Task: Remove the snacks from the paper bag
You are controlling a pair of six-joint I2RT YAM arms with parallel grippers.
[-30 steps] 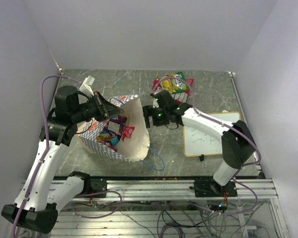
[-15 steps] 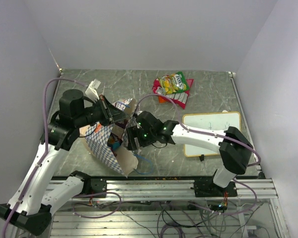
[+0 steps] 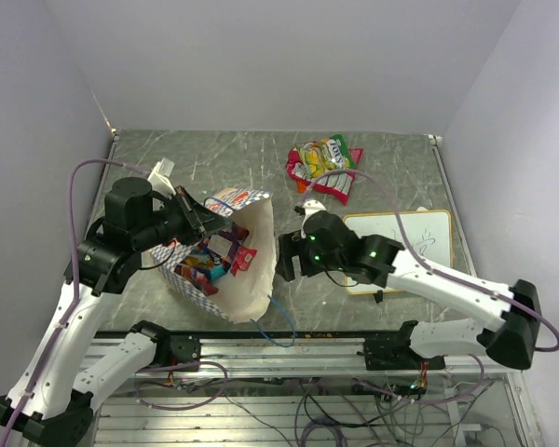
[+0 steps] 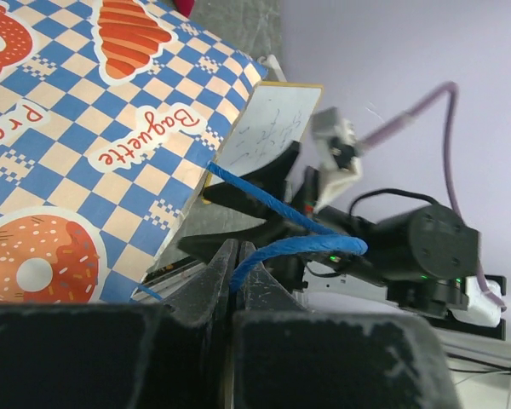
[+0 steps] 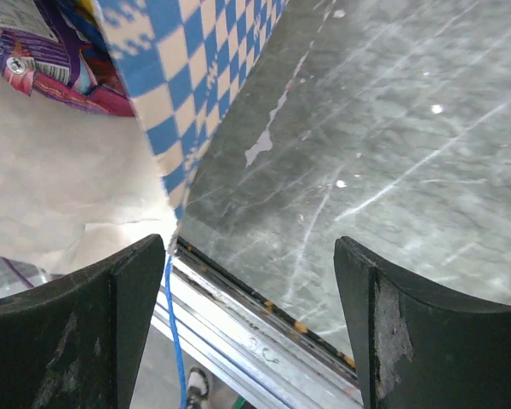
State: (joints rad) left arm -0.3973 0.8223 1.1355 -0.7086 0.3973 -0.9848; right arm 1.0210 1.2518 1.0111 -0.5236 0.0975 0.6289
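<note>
"Two arms work over one grey worktop (image 3: 224,158). What is the biggest thing lying on it?"

"The paper bag (image 3: 252,270). It lies tipped on its side at the near left, with its mouth open toward the right arm (image 3: 447,279). Its blue-and-white checked band is printed with breads."

"Which arm has it?"

"The left end effector (image 3: 203,219). In its wrist view the fingers (image 4: 206,285) are pressed together on the bag's blue string handle (image 4: 298,249), pinching it. The checked wall of the bag sits just beside them."

"And the right end effector (image 3: 281,259)?"

"It is just beside the bag's open rim, over bare worktop. Its wrist view shows the two fingers (image 5: 111,332) spread wide with nothing between them. The cream wall of the bag and a loose blue string (image 5: 175,324) are at the left of that view."

"What comes next in size?"

"A white writing board (image 3: 419,233). It lies flat at the right, partly under the right arm."

"And the snacks?"

"Several packets (image 3: 210,263) are inside the bag, with red, purple and blue showing through the mouth. A purple packet (image 5: 43,60) also shows in the right wrist view. A small heap of others (image 3: 324,166), green-yellow on top of red, lies at the far side of the worktop, well apart from the bag."
</note>
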